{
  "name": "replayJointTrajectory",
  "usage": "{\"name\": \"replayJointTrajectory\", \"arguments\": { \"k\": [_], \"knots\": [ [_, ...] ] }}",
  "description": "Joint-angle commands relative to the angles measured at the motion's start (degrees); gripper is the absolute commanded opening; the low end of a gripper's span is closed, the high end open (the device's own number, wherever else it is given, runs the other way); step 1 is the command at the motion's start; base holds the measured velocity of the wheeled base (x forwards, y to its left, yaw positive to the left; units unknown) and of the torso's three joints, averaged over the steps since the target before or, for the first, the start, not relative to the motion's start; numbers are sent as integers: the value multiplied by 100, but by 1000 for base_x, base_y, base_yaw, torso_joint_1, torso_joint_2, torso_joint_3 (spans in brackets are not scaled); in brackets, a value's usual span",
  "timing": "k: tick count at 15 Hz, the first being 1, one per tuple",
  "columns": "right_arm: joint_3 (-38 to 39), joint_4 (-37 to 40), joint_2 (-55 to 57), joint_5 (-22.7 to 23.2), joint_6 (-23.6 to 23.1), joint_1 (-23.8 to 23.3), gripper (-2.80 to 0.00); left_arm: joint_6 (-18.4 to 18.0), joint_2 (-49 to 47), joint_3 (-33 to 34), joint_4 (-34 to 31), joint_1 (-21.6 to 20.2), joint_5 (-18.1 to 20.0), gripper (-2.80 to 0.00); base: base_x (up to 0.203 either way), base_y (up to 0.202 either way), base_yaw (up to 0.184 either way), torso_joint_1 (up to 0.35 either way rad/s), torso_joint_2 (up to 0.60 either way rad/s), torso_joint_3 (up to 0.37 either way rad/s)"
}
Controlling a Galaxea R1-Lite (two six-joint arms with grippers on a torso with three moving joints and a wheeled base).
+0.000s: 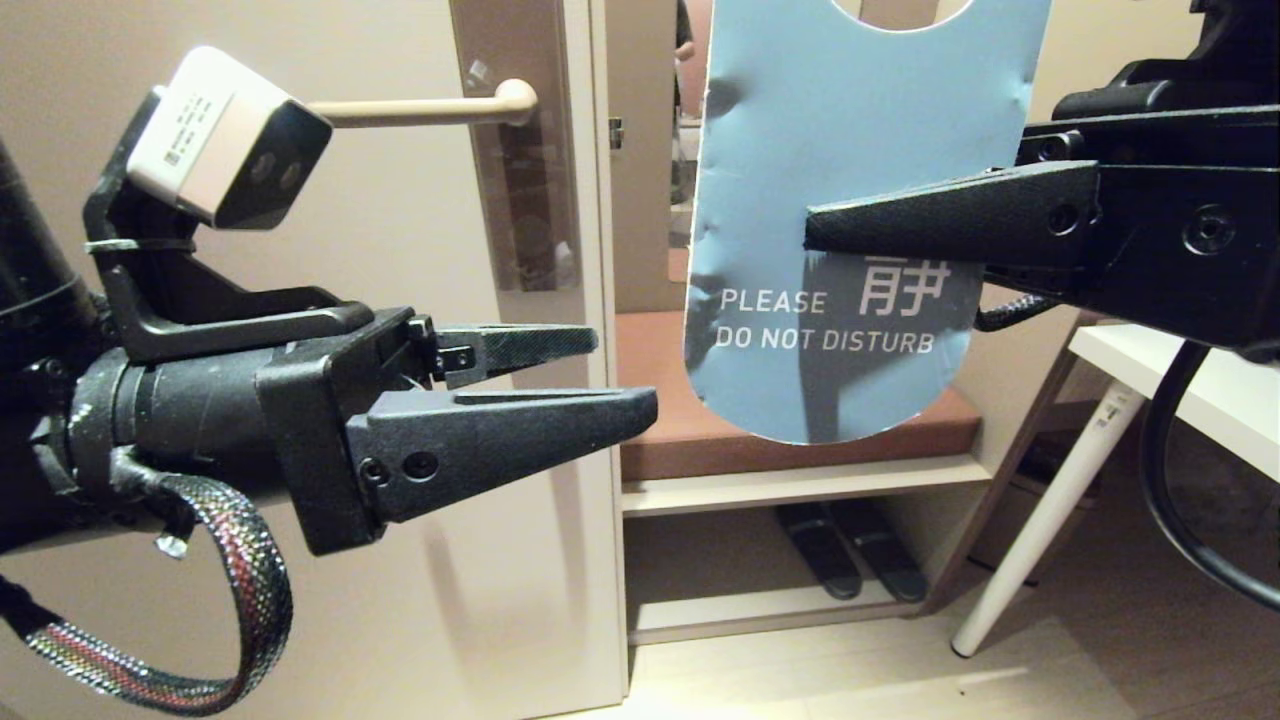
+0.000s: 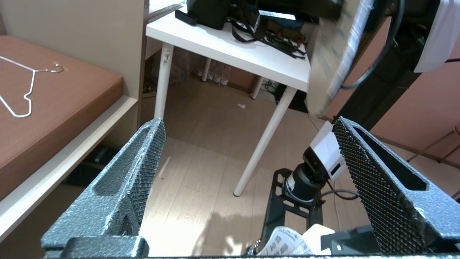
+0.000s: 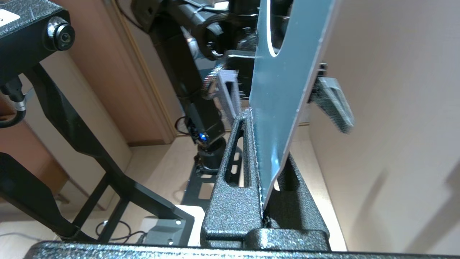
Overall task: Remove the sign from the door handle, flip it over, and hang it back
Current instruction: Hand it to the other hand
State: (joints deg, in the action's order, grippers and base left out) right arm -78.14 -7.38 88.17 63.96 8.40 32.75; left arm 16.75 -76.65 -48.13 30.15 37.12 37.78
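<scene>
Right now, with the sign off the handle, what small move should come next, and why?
Probably bring the open left hand across to pinch the sign. The right hand clamps it with the blue DO NOT DISTURB face toward the head camera, so a handover would let it turn over.

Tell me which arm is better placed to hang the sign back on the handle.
Right, probably: the right gripper already clamps the sign; the left gripper is open and empty below the door handle.
</scene>
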Motion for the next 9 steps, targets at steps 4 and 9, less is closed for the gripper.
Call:
{"name": "replayJointTrajectory", "arguments": {
  "k": [4, 9],
  "knots": [
    [-8, -301, 171, 37, 80, 187, -280, 13, -330, -275, 23, 238, 19, 0, 0, 0, 0, 0, 0, 0],
    [12, -957, 270, 28, 716, 320, -280, 13, -496, -414, 26, 437, 19, 0, 0, 0, 0, 0, 0, 0]
  ]
}}
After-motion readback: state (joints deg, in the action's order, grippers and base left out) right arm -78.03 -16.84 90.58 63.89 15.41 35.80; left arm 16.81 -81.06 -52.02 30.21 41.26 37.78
